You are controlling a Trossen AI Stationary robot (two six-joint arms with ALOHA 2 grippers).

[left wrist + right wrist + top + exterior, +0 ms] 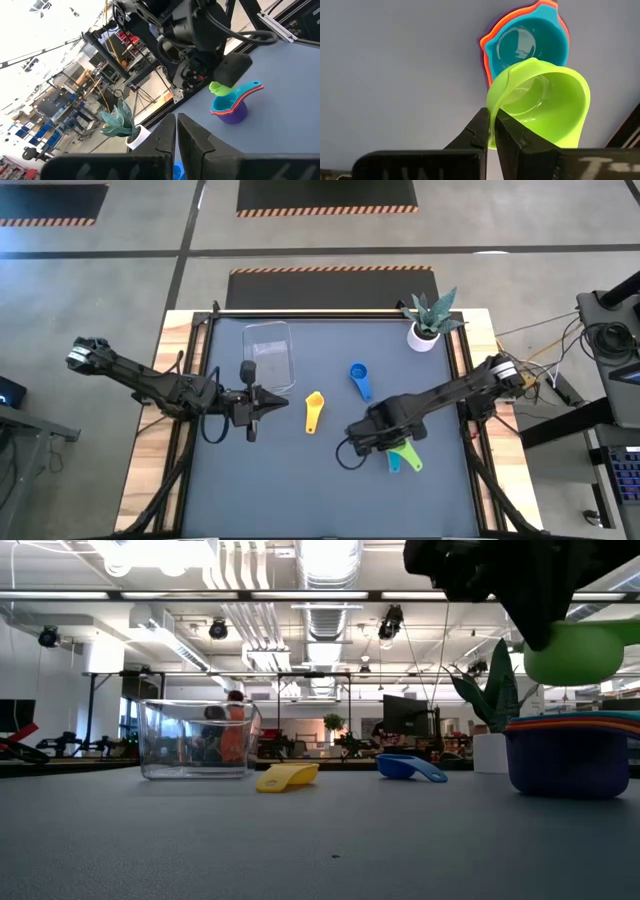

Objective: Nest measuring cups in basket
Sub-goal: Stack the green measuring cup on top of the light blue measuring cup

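My right gripper (491, 131) is shut on the green cup (540, 105) and holds it just above a nested stack (530, 42) of teal, red, orange and purple cups standing on the table's right half (570, 755). The yellow cup (313, 412) and the blue cup (360, 380) lie apart on the mat, near its middle. The clear basket (268, 352) stands toward the far left with no cup showing in it. My left gripper (262, 402) hovers shut just in front of the basket, pointing right, touching nothing. My right gripper pinches the green cup's wall at the rim (493, 114), one finger inside the bowl and one outside. The fingers come from above, pointing almost straight down. The cup is lifted clear and tilted, hanging over the stack's teal cup (225, 102).
A white plant pot (425, 332) stands at the far right corner. Bare mat lies along the near edge and between the basket and the loose cups. Wooden strips (182, 350) and black frame rails border the mat at left and right.
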